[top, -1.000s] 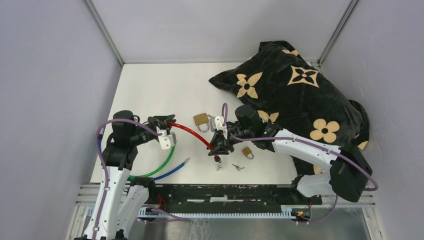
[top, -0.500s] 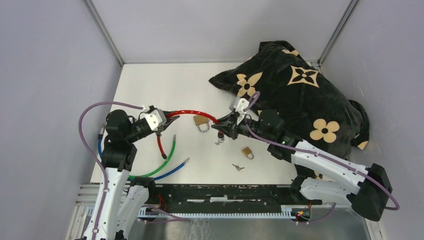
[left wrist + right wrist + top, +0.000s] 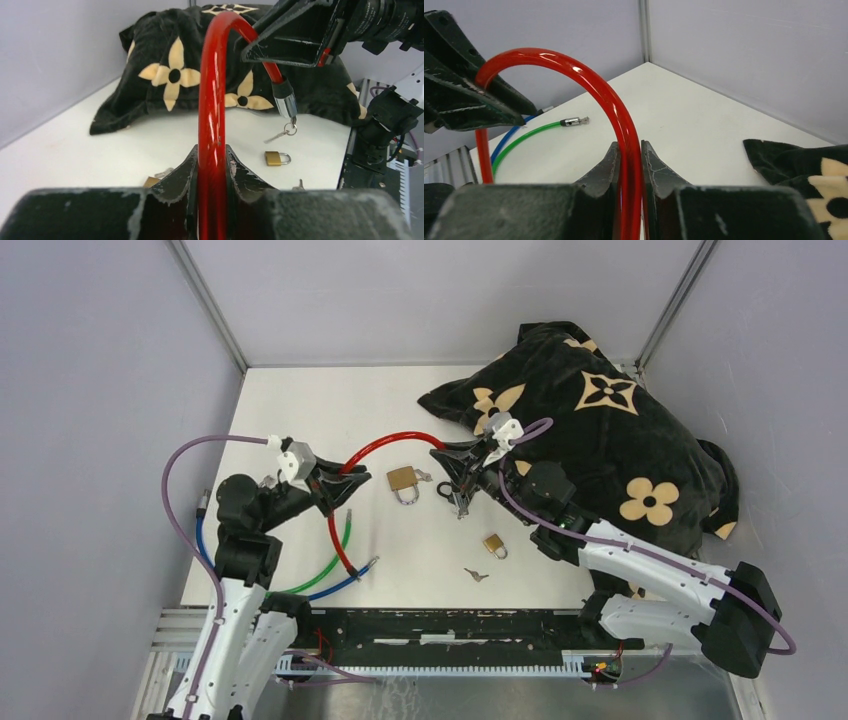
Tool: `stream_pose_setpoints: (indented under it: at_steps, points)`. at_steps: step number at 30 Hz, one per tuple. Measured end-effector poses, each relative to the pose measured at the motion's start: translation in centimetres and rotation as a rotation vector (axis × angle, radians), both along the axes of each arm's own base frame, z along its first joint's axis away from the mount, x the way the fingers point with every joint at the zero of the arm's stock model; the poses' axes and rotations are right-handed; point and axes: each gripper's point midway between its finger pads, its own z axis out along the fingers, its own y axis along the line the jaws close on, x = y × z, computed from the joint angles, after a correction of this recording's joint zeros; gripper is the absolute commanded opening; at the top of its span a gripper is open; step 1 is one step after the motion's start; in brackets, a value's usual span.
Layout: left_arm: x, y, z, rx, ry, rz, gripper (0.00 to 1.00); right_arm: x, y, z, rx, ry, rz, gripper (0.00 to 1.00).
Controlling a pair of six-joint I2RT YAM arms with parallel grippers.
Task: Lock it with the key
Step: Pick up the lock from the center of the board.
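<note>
I see the red cable (image 3: 395,436) arching glossy and stiff above the table, between the two arms. The left gripper (image 3: 343,480) is clamped on one side of the arch and the right gripper (image 3: 452,454) is clamped on the other. Just below the right gripper the cable ends in a black-and-chrome lock head (image 3: 285,102), with a small bunch of keys (image 3: 282,134) dangling from it. Pale grey walls (image 3: 430,290) enclose a white table (image 3: 300,410). A black blanket with tan flowers (image 3: 600,430) is heaped at the far right. Green (image 3: 325,570) and blue (image 3: 340,585) cables lie near the left arm. Two brass padlocks (image 3: 403,482) (image 3: 494,544) and a loose key (image 3: 476,575) sit mid-table.
</note>
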Motion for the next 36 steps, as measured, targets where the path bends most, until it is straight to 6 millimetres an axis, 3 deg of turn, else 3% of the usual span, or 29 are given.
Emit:
stream_pose_setpoints:
  at_steps: [5, 11, 15, 18, 21, 26, 29, 30, 32, 36]
  points:
    - [-0.6, -0.2, -1.1, -0.013, 0.032, -0.011, 0.41, 1.2, -1.1, -0.8, -0.021, 0.000, -0.079, 0.00]
    - [-1.1, -0.5, -3.2, -0.017, 0.065, -0.035, 0.46, 1.6, -1.7, -1.7, -0.050, -0.039, -0.107, 0.00]
    - [-1.1, -0.5, -5.4, -0.010, 0.120, -0.034, 0.34, 1.2, -1.4, -1.7, -0.088, -0.084, -0.074, 0.00]
    - [-1.1, -0.5, -5.6, -0.009, 0.124, -0.033, 0.26, 1.2, -1.6, -1.3, -0.103, -0.116, -0.066, 0.00]
    - [-1.2, -0.5, -5.8, -0.007, 0.118, -0.036, 0.05, 1.2, -2.0, -0.9, -0.107, -0.137, -0.065, 0.00]
    - [-1.3, -0.5, -5.9, -0.004, 0.113, -0.035, 0.02, 1.0, -1.8, -0.9, -0.120, -0.151, -0.042, 0.00]
    - [-1.1, -0.4, -5.8, 0.003, 0.093, -0.027, 0.02, 0.8, -1.6, -1.1, -0.135, -0.167, -0.015, 0.46]
    - [-1.0, -0.4, -5.7, 0.009, 0.078, -0.023, 0.02, 0.6, -1.4, -1.3, -0.143, -0.174, 0.001, 0.56]
    - [-0.9, -0.2, -5.0, 0.035, 0.022, -0.018, 0.02, 0.1, -1.1, -1.7, -0.176, -0.201, 0.039, 0.63]
    - [-0.8, 0.0, -2.7, 0.115, -0.138, -0.019, 0.02, -1.6, -0.5, -2.9, -0.265, -0.258, 0.177, 0.69]
